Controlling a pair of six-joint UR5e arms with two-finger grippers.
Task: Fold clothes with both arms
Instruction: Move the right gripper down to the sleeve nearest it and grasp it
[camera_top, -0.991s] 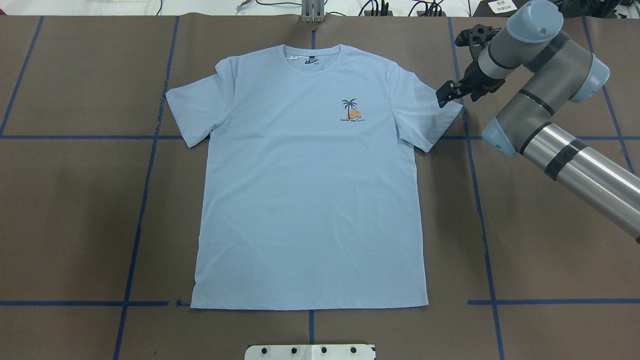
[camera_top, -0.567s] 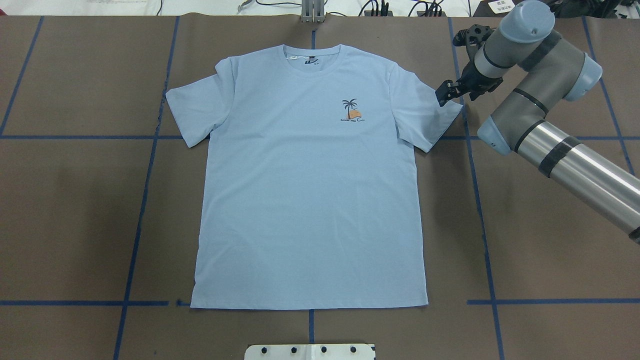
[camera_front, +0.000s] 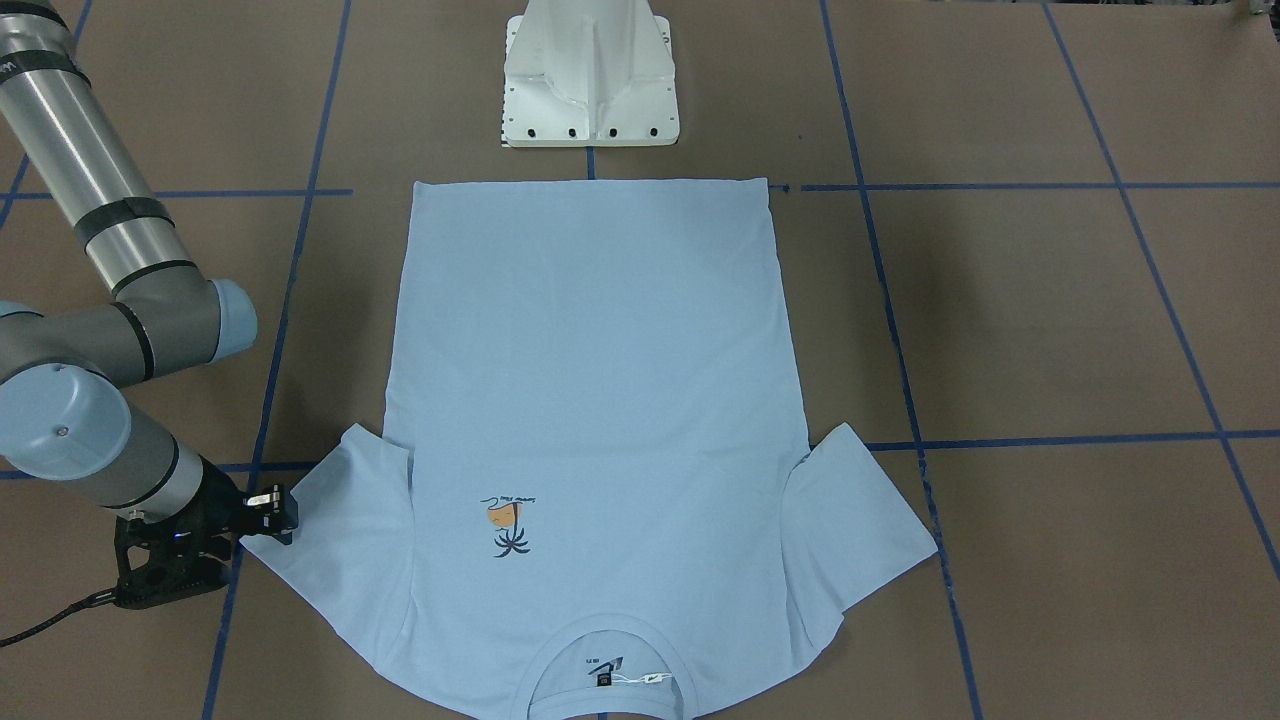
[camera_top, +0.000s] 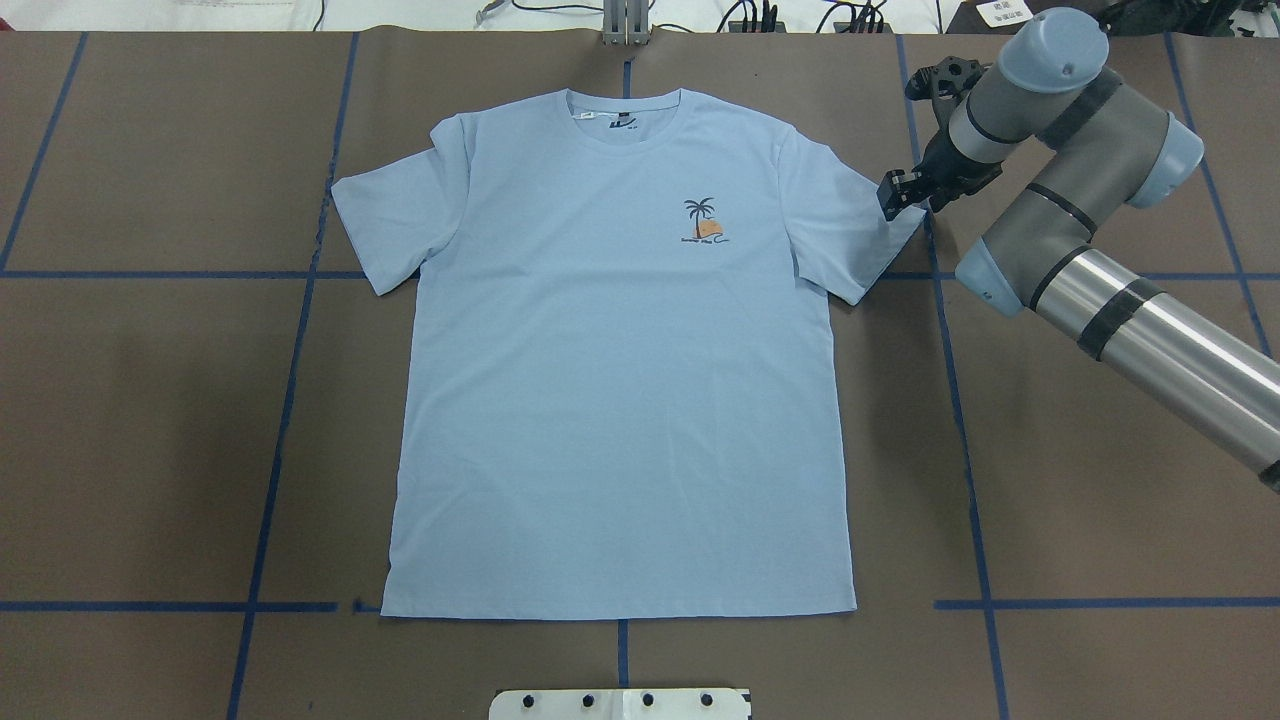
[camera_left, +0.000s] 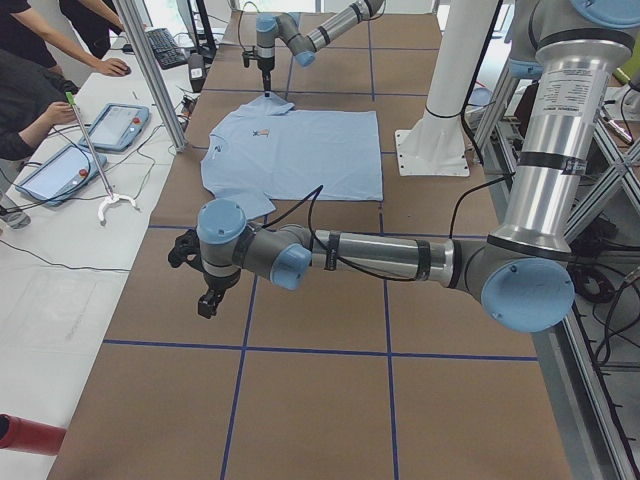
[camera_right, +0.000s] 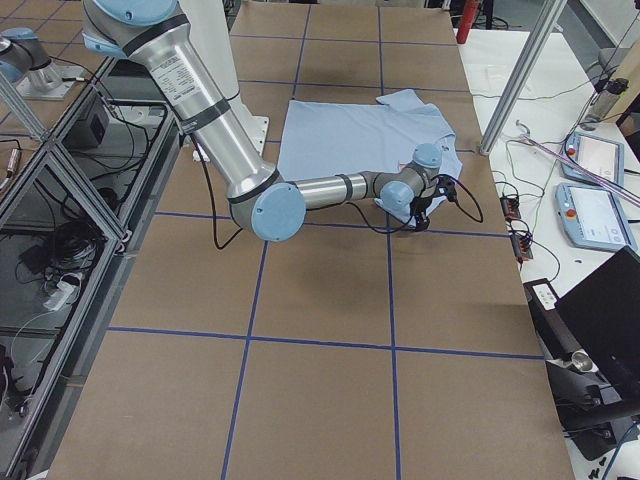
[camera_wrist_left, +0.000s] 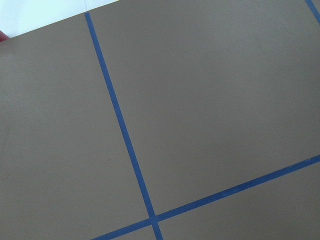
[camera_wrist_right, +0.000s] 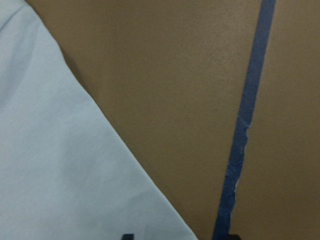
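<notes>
Starting on the robot's left in the overhead view, the table carries no arm. The left gripper shows only in the side view, hanging over bare brown paper well apart from the garment, and I cannot tell whether its jaws are parted or closed. Its wrist camera sees mostly paper and blue tape lines. The light blue T-shirt lies flat and face up in the middle of the table, collar away from the robot. Its far-left sleeve is spread out, and the neck label and palm-tree print are both showing. No fold has been made. Further right, the right gripper sits at the outer corner of the other sleeve. In its wrist view the two dark fingertips stand apart with the sleeve's hem running between them, so the jaws are spread and hold nothing. The step in hand looks like the first grasp, on the right sleeve. The next move probably calls for closing on the hem low enough to catch both layers of cloth, while the left arm comes in to the opposite sleeve.
</notes>
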